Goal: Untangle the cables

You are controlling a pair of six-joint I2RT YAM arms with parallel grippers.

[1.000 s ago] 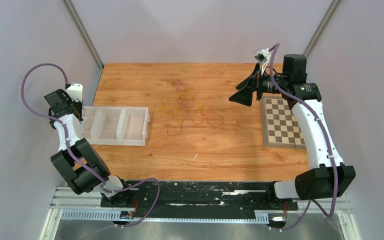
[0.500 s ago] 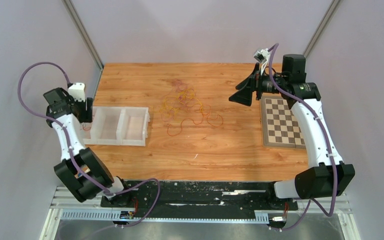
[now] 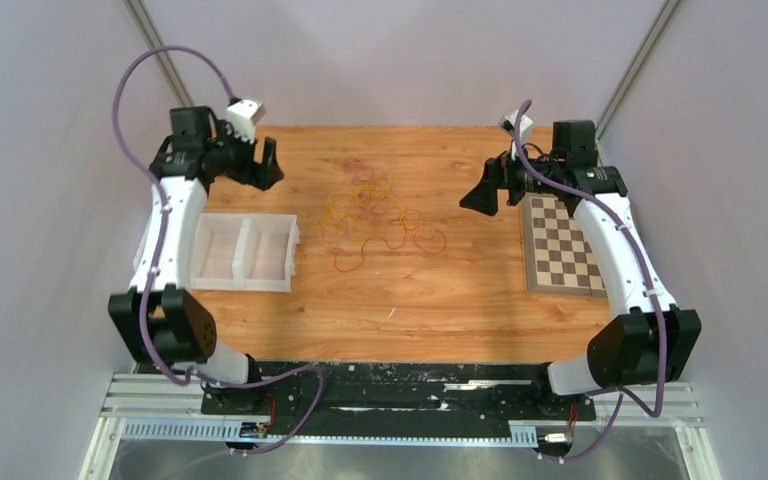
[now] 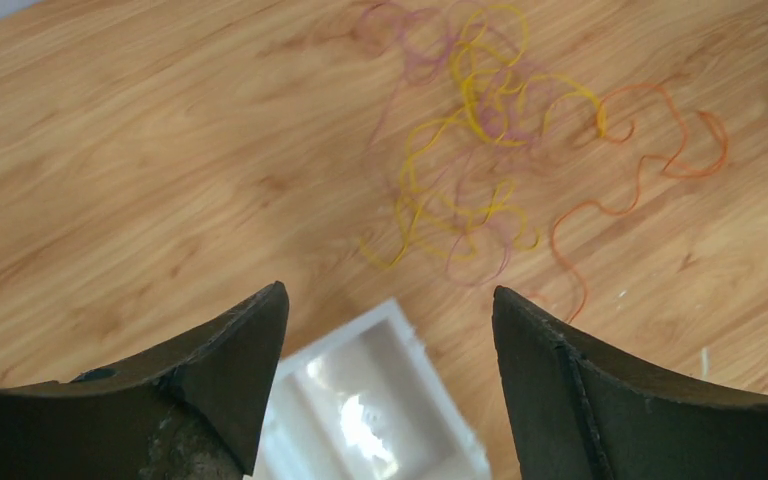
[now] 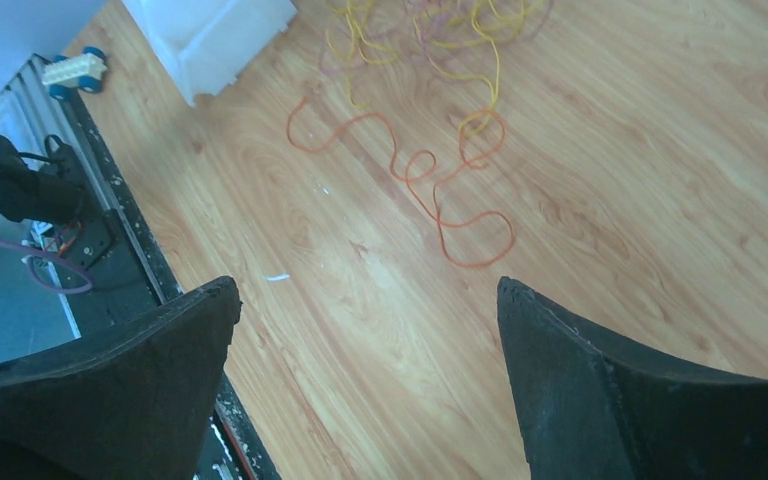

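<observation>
Thin curly cables [image 3: 375,215] on grainy wooden table [image 3: 410,295]; left and right jaws wide apart.

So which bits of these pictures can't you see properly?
- Strings: top view, too thin and overlapped to count.
- Pink string: left wrist view, faint against the wood.
- Plastic box: left wrist view, blurred, cut off by the bottom edge.
- Checkered board: top view, right arm covers its right edge.

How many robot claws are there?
2. The left gripper is open over the table, beyond the clear tray. The right gripper is open on the far right, beside the checkerboard. Neither touches the cables. None seems hidden.
</observation>
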